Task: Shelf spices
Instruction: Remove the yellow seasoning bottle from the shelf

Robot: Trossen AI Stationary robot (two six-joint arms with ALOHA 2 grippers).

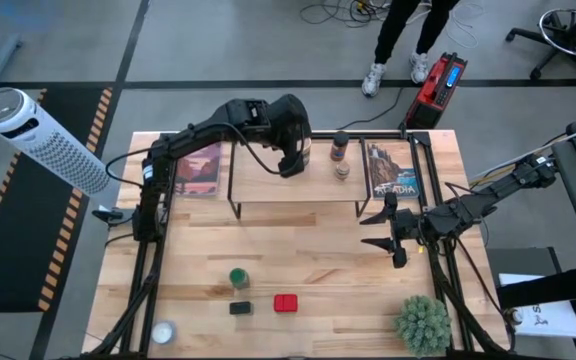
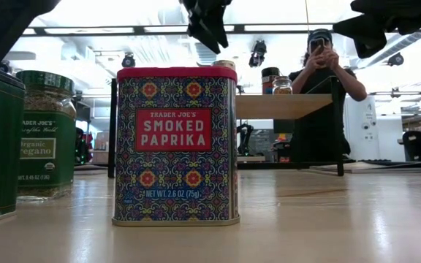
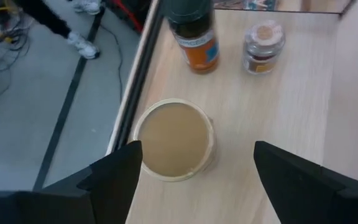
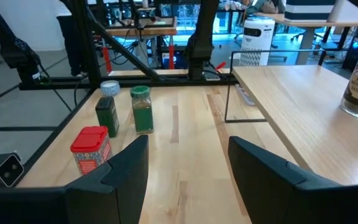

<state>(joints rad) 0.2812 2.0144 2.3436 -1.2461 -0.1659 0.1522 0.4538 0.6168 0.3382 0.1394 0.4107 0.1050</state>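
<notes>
Left tool [image 3: 191,174]: fingers spread wide, gripping nothing; poised directly above the tan round jar [image 3: 174,140], which stands upright on the shelf [image 1: 268,182] about midway along, near the far edge.

Right tool [image 1: 388,232]: fingers apart, empty; waiting over the bench [image 1: 318,280] at 3 o'clock, just in front of the shelf's right leg.

Shelved items: tan round jar; dark-capped brown bottle [image 3: 191,34] and tiny clear jar [image 3: 263,46] side by side toward the shelf's 3 o'clock end, near the tan jar but apart from it.

Unshelved items, bench at 6 to 7 o'clock: green-lidded oregano jar [image 1: 238,277], small black box [image 1: 241,308], red smoked-paprika tin [image 1: 285,303].

Step in hand (judged): parting from the tan jar after placement. Good practice: keep the fingers wide, rise straight up so neither pad brushes the lid or rim, then clear the shelf before swinging toward 6 o'clock. Risk: a sideways drift could nudge the jar off the near-lying far edge.
</notes>
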